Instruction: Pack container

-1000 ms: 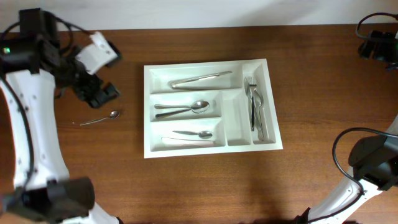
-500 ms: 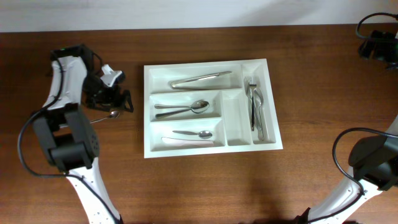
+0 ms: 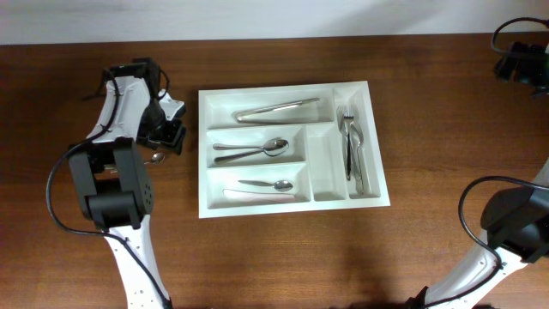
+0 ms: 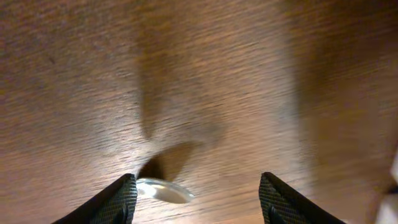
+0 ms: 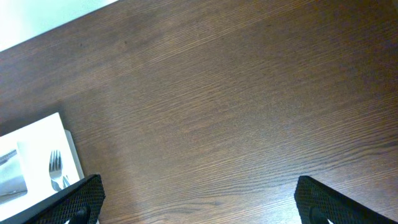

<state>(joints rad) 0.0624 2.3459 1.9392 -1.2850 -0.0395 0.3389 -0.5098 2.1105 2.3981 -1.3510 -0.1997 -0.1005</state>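
Left gripper (image 3: 165,137) has swung down over the loose spoon (image 3: 156,158) beside the left wall of the container (image 3: 283,88), which sits mid-table. Jaws narrower, still apart. Right gripper (image 3: 517,62) unmoved, spread wide, back-right corner. Bare wood along the front edge.

1. Finding: a robot test bench of laboratory type, not a home kitchen.
2. Two white jointed arms (image 3: 123,99) with dark joints stand at one table (image 3: 257,257).
3. A loose black cable (image 3: 467,202) loops at the base of the right arm, well apart from the right claw (image 5: 196,202).
4. Dark wood-grain tabletop lies directly beneath both claws; a plain white wall (image 3: 257,17) runs behind them.
5. The container (image 3: 292,207), just beside the left claw (image 3: 167,136), holds household cutlery (image 3: 276,109).
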